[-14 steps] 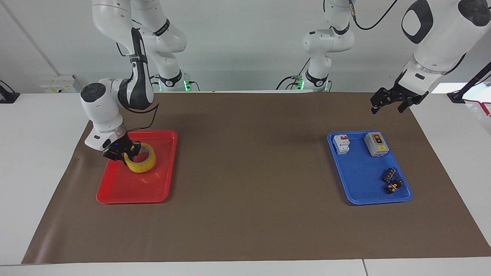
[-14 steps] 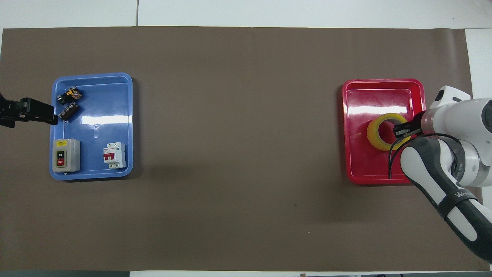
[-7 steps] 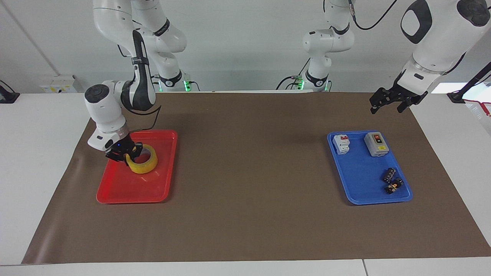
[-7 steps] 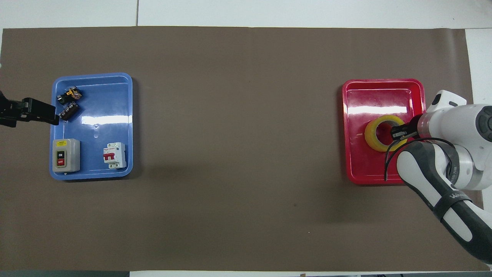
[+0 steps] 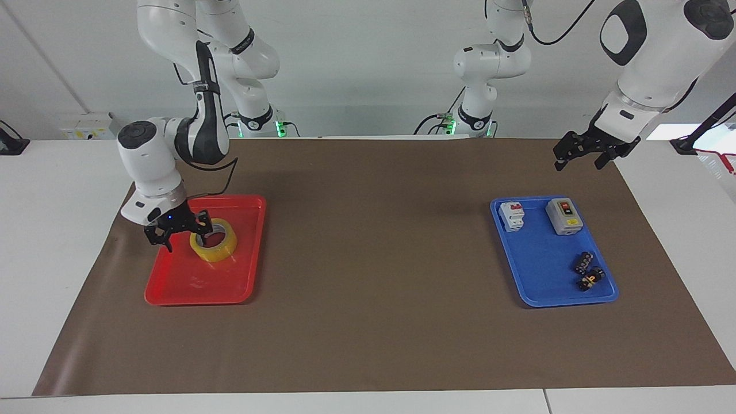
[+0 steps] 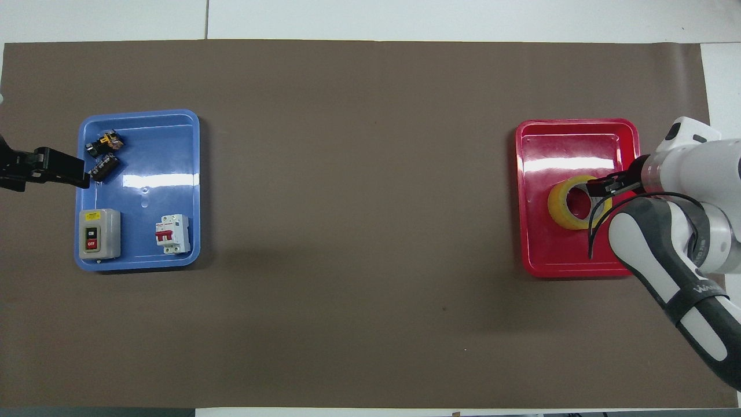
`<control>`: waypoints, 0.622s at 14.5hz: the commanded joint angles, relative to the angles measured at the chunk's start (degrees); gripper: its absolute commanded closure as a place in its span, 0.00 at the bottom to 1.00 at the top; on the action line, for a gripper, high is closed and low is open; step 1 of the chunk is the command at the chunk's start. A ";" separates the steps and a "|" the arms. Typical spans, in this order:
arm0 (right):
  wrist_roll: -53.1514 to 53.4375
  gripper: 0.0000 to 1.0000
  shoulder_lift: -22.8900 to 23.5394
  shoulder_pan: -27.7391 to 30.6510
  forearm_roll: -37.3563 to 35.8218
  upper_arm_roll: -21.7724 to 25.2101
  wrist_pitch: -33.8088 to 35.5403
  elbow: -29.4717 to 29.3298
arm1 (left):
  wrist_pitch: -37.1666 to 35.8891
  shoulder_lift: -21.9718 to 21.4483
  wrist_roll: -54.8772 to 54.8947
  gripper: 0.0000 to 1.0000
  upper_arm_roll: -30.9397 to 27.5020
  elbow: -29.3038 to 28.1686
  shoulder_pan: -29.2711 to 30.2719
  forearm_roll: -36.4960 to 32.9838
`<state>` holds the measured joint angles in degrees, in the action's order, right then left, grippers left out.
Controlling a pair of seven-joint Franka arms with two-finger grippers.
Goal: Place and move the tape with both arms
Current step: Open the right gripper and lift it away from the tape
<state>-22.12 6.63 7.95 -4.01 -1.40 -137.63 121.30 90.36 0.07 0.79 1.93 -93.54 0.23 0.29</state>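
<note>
Now | tape (image 5: 213, 246) in red tray (image 5: 198, 290) | right claw (image 5: 178, 234) spread, straddling its rim

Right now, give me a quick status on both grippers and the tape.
Right gripper open over red tray, beside tape. Tape flat in tray, not held. Left gripper open, waiting above the mat. Nothing in the way.

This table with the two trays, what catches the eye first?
A yellow ring-shaped roll of tape lies in a red plastic tray at the right arm's end, the right tool open just above it. The left tool waits open above the brown mat near a blue plastic tray of small electrical parts.
</note>
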 commanded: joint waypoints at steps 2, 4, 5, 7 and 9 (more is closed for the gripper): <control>9.08 0.00 -2.06 -2.22 -0.12 -0.71 15.07 -10.18 | -0.01 -1.56 0.27 0.00 -0.35 -1.47 -0.06 1.38; 15.68 0.00 -3.20 -4.68 -0.21 -0.71 20.89 -13.09 | -0.01 -1.56 0.27 0.00 -0.35 -1.47 0.21 1.38; 18.75 0.00 -4.07 -5.82 -0.73 -0.71 23.26 -14.23 | -0.01 -1.56 0.27 0.00 -0.35 -1.47 0.21 1.38; 23.42 0.00 -5.83 -7.24 -0.91 -0.71 28.45 -16.52 | -0.01 -1.56 0.27 0.00 -0.35 -1.47 0.21 1.38; 26.15 0.00 -7.85 -7.51 -0.83 -0.71 31.80 -17.93 | -0.01 -1.56 0.27 0.00 -0.35 -1.47 0.21 1.38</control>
<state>1.16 0.63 0.13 -4.02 -1.93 -109.03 104.69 90.36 0.07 0.79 1.89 -93.54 0.31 0.29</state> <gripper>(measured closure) 0.000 0.000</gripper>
